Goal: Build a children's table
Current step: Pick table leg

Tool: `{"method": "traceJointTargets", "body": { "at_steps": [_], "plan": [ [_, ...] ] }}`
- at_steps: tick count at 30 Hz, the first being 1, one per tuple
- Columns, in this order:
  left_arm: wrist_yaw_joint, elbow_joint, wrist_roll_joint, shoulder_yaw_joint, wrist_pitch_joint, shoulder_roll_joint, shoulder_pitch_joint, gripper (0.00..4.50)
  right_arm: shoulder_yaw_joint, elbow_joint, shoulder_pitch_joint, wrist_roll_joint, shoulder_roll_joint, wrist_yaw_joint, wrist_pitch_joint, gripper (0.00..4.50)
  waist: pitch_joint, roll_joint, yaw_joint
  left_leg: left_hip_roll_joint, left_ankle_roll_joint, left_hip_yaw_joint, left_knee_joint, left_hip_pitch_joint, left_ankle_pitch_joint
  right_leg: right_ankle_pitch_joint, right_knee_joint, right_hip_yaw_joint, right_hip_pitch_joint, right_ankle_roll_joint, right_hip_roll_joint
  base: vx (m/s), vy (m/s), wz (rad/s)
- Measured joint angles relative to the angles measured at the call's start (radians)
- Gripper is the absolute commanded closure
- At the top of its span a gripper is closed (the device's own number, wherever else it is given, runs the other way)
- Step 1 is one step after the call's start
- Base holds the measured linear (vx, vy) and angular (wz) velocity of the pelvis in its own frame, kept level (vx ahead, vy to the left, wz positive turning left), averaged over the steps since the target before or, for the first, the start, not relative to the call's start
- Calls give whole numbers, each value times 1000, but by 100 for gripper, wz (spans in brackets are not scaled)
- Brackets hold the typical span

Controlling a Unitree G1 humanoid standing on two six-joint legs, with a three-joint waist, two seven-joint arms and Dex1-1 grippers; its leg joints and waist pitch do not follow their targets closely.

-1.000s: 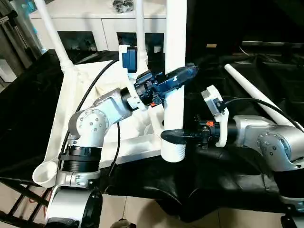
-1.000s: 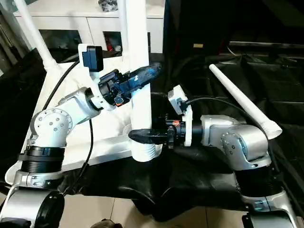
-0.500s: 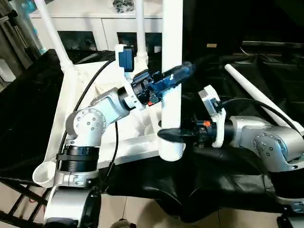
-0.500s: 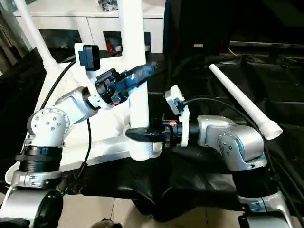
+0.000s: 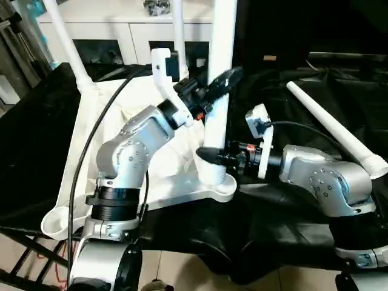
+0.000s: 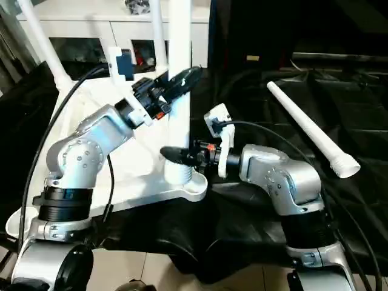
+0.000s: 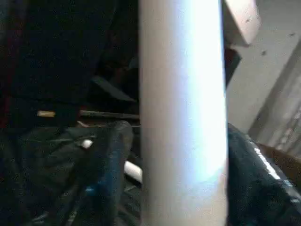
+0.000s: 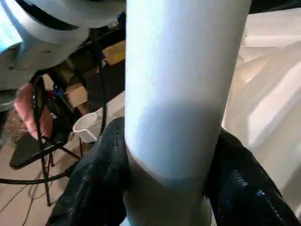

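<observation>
While both arms work the same upright leg [image 5: 221, 73], the right gripper [image 5: 213, 159] sits low on it, its two black fingers [image 8: 106, 188] wrapped on either side of the tube just above the ribbed foot, clamped on the leg per the right wrist view, where the tube fills the gap between both pads. Left gripper [image 5: 219, 82] is higher up the same leg, about 12 o'clock from the right one; its fingers [image 7: 106, 165] flank the tube in the left wrist view, one dark finger on each side, but whether they press the surface or stand just off it, cannot tell. Leg stands near vertical with its ribbed end seated at the near corner socket [image 5: 219, 185] of the tabletop [image 5: 103, 139], which lies upside down on the black-draped work table [image 5: 36, 121]. Two more legs [image 5: 65, 45] already rise from the far sockets at roughly 11 and 12 o'clock of the tabletop. A fourth leg [image 6: 306, 130] lies loose on the black cloth at about 3 o'clock from the grippers, well apart from them, wide ribbed end toward the robot. An open socket [image 5: 57, 221] shows at the tabletop's near left corner, about 8 o'clock. White cabinet [image 5: 109, 30] behind.
</observation>
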Motion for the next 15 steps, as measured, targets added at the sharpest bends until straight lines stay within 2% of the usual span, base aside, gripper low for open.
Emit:
{"method": "traceJointTargets", "body": {
  "at_steps": [1, 2, 4, 8, 10, 13, 15],
  "plan": [
    [7, 0, 19, -10, -13, 2, 0, 187, 0, 0, 0, -3, 1, -5, 0, 261, 0, 0, 0, 0, 0, 0, 0, 0, 0, 0, 0, 0, 0, 0, 0, 0, 0, 0],
    [19, 0, 49, -25, -35, 6, 0, 213, 0, 0, 0, -7, 3, -12, 0, 261, 0, 0, 0, 0, 0, 0, 0, 0, 0, 0, 0, 0, 0, 0, 0, 0, 0, 0],
    [25, 1, 83, -43, -63, 9, 0, 228, -1, 0, 0, -9, 6, -22, 0, 261, 0, 0, 0, 0, 0, 0, 0, 0, 0, 0, 0, 0, 0, 0, 0, 0, 0, 0],
    [36, 0, 85, -50, -67, 1, -1, 247, -1, 0, -1, -19, 5, -29, 0, 261, 0, 0, 0, 0, 0, 0, 0, 0, 0, 0, 0, 0, 0, 0, 0, 0, 0, 0],
    [45, 1, 85, -50, -67, -3, -1, 249, -1, 0, -2, -29, 2, -33, -1, 191, 0, 0, 0, 0, 0, 0, 0, 0, 0, 0, 0, 0, 0, 0, 0, 0, 0, 0],
    [56, 10, 85, -42, -65, -5, 0, 252, -9, 0, -25, -30, 8, -51, -1, 182, 0, 0, -2, 0, 0, 0, 0, 0, 0, 0, 0, 0, 0, 0, 0, 0, 0, 0],
    [57, 12, 84, -37, -63, -5, 1, 255, -23, 0, -44, -30, 4, -51, 0, 155, 0, 0, -2, 0, 0, 0, 0, 0, 0, 0, 0, 0, 0, 0, 0, 0, 0, 0]
  ]
}}
